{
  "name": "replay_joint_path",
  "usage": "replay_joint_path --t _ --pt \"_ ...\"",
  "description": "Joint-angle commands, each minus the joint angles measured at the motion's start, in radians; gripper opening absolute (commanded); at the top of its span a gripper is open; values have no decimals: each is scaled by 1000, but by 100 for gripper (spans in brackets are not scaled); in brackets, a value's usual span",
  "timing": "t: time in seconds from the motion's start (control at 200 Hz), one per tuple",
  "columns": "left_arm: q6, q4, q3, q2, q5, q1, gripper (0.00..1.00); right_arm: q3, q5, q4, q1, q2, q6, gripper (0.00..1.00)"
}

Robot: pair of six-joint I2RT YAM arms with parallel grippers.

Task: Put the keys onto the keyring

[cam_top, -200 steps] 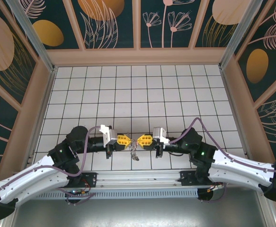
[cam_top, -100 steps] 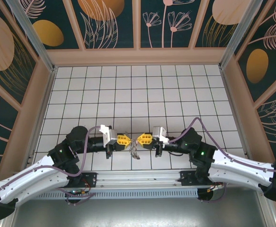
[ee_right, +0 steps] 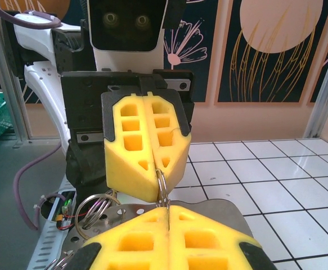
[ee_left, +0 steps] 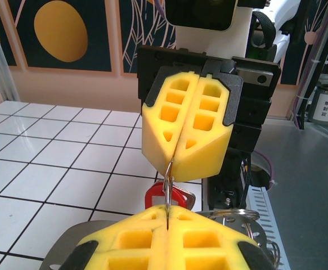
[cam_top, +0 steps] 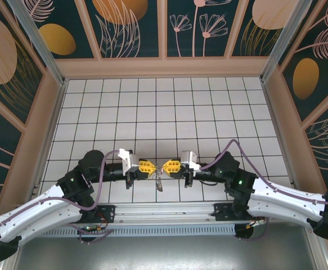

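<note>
Grippers meeting tip to tip on the keyring (ee_left: pixel 167 183), close to the table's near edge.
Both the left gripper (cam_top: pixel 152 166) and the right gripper (cam_top: pixel 165 166) have their yellow pads (ee_left: pixel 200 138) pressed together on the keyring's thin wire, which runs straight from one pinch to the other. Just below that wire hangs the red key (ee_left: pixel 166 197), touching it; whether it is threaded on cannot be told. Small silver loops (ee_right: pixel 96 212) dangle just beside the keyring, above the white tiled table (cam_top: pixel 152 112).
</note>
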Motion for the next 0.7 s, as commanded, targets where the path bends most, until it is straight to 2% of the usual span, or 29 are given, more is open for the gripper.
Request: replay_joint_path --t 0.0,0.696 --pt "21 28 31 -18 5 -5 0 33 -18 14 5 -30 20 0" --pt "21 31 29 -18 14 -5 0 35 -8 37 1 -8 26 0"
